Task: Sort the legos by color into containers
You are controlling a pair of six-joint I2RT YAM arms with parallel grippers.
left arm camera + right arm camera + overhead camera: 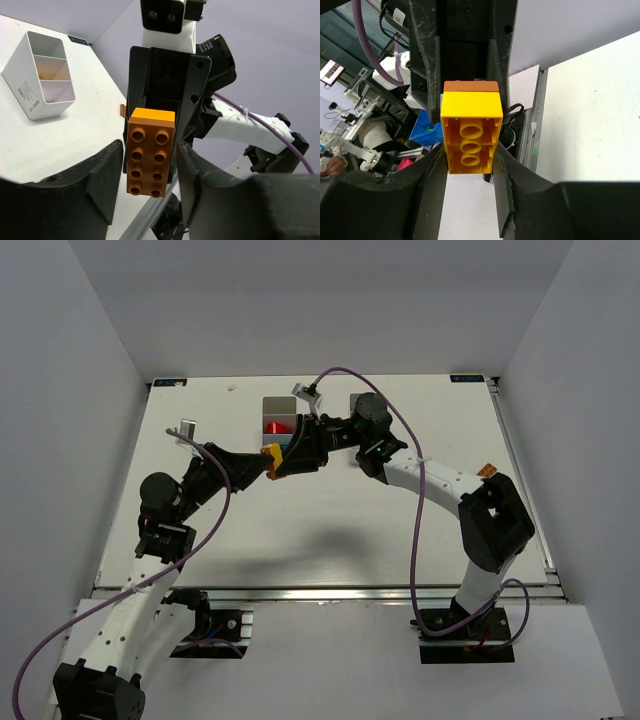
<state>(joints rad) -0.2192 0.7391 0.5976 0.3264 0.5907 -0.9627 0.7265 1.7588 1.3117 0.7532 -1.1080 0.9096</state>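
Observation:
My two grippers meet above the middle of the table around a two-brick stack. An orange brick [151,152] faces the left wrist camera with its studs. It sits on a yellow brick [471,131], whose hollow underside faces the right wrist camera. My left gripper [150,155] is closing on the orange brick and my right gripper [470,162] is shut on the yellow brick. From above, the stack [271,462] sits between the left gripper [258,466] and right gripper [288,458]. One white three-compartment bin [280,412] holds something red [273,426].
A second white bin [42,75] stands on the table in the left wrist view; from above it is mostly hidden behind the right arm [352,402]. A small orange brick [488,470] sits at the table's right edge. No other loose bricks show on the table.

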